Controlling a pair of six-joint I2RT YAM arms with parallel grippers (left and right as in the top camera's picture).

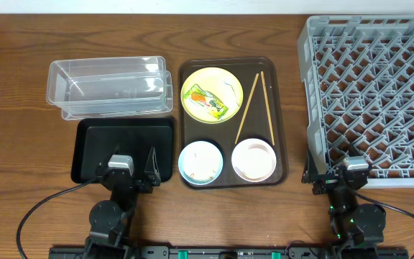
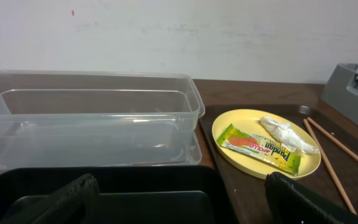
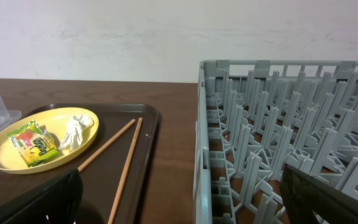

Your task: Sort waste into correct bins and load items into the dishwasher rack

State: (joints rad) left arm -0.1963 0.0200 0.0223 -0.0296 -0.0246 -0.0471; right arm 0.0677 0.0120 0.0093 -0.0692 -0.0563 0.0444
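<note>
Left gripper: near edge of desk, over the near rim of the black tray; fingers spread wide, holding nothing.
Right gripper: near edge, at the rack's near left corner; fingers spread wide, holding nothing.
Black tray: one, shallow, just in front of left gripper; nothing seen in it.
Blue bowl: one, near left of brown serving tray; pale specks inside, too small to tell.
White bowl: one, near right of serving tray, just beside blue bowl; contents cannot tell.
Chopsticks: two, lying on serving tray right of the plate, far tips close, near ends apart.
Yellow plate: one, far left of serving tray; holds both scraps.
Wrapper: one, green-orange-yellow, flat on plate.
Paper scrap: one, white, crumpled, on plate touching the wrapper's far side.
Clear tub: one, beyond black tray, left of serving tray; looks empty.
Rack: one, grey lattice with pegs, right of desk; no items loaded.
</note>
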